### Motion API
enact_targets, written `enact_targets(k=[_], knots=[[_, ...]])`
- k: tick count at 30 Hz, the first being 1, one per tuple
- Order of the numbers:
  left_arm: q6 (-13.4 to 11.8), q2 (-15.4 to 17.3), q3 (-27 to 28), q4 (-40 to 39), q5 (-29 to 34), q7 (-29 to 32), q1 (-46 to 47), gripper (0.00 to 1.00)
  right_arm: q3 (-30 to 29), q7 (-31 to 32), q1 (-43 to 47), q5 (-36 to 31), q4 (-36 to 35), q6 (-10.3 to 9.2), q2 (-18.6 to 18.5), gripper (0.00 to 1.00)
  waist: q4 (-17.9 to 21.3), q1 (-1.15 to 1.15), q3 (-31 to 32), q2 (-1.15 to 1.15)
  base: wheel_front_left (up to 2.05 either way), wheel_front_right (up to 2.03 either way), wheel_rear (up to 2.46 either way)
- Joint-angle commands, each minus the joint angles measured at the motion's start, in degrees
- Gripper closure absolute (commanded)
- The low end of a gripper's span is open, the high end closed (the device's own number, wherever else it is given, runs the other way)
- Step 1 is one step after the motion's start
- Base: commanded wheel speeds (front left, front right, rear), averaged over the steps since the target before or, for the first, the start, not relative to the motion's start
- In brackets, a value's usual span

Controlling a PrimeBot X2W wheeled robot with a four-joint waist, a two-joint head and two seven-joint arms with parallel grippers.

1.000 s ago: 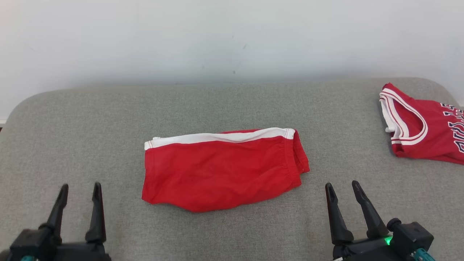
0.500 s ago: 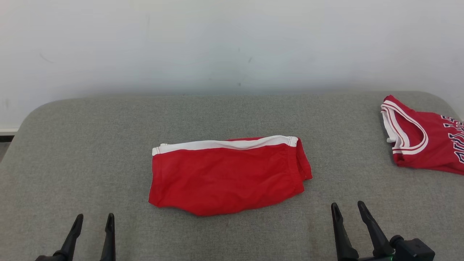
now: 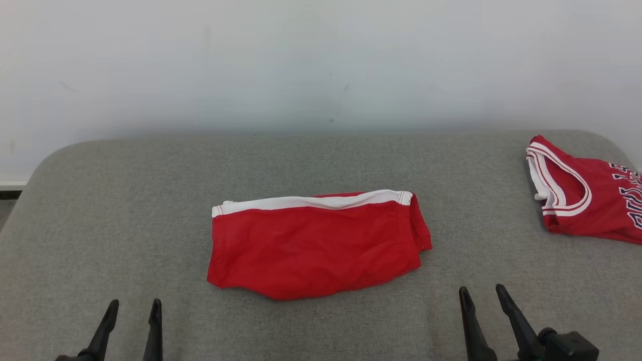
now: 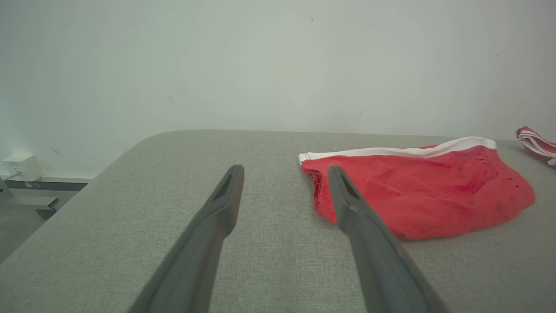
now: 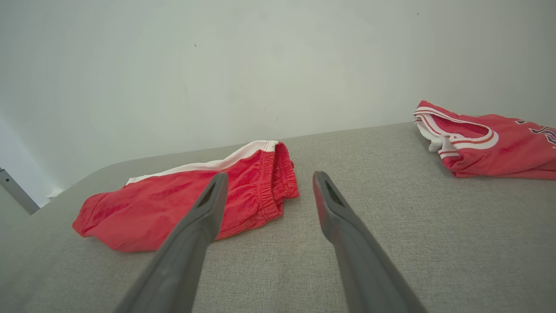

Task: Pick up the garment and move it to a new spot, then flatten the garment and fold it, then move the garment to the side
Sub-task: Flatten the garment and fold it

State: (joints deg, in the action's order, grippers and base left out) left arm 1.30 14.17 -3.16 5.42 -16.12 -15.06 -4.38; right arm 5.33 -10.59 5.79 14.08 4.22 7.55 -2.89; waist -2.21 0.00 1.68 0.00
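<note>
The garment [image 3: 316, 245] is a pair of red shorts with a white stripe along its far edge, folded and lying flat at the middle of the grey padded surface [image 3: 125, 200]. It also lies right of my fingers in the left wrist view [image 4: 425, 191] and left of them in the right wrist view [image 5: 173, 204]. My left gripper [image 3: 133, 307] stands open near the front edge, left of the shorts and apart from them. Over at the front right my right gripper [image 3: 481, 293] is open too, with nothing between its fingers.
A red jersey [image 3: 587, 195] with white trim and dark lettering lies at the far right of the surface, also in the right wrist view [image 5: 486, 143]. A pale wall [image 3: 321, 65] rises behind. The surface's rounded left corner [image 4: 143, 143] drops to the floor.
The whole head view has shifted, so the camera moved. Both grippers sit lower in the picture than a second ago. The shorts and jersey lie as before.
</note>
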Motion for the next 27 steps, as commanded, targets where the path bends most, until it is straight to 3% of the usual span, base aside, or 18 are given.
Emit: enact_targets(k=[1, 12, 18, 27], knots=[[0.1, -0.4, 0.2, 0.3, 0.7, -0.1, 0.1, 0.00, -0.1, 0.4, -0.8, -0.4, 0.3, -0.16, 0.0, 0.00, -0.4, 0.00, -0.2, 0.00, 0.00, 0.00, 0.00], [1.6, -2.3, -0.8, 1.6, 1.9, -0.1, 2.8, 0.00, -2.2, 7.2, -14.0, -4.8, 9.2, -0.17, -0.8, 0.00, -4.4, 0.00, -2.9, 0.00, 0.00, 0.00, 0.00], [2.7, -4.5, -1.7, 2.4, 2.8, -0.1, 5.6, 0.00, -5.4, 11.2, -24.2, -8.0, 21.2, -0.17, -2.2, 0.00, -8.7, 0.00, -6.3, 0.00, 0.00, 0.00, 0.00], [4.2, -6.4, -1.2, 3.9, 3.7, -0.1, 9.5, 0.00, -7.8, 8.8, -35.3, -10.7, 37.2, -0.17, -3.6, 0.00, -12.6, 0.00, -11.0, 0.00, 0.00, 0.00, 0.00]])
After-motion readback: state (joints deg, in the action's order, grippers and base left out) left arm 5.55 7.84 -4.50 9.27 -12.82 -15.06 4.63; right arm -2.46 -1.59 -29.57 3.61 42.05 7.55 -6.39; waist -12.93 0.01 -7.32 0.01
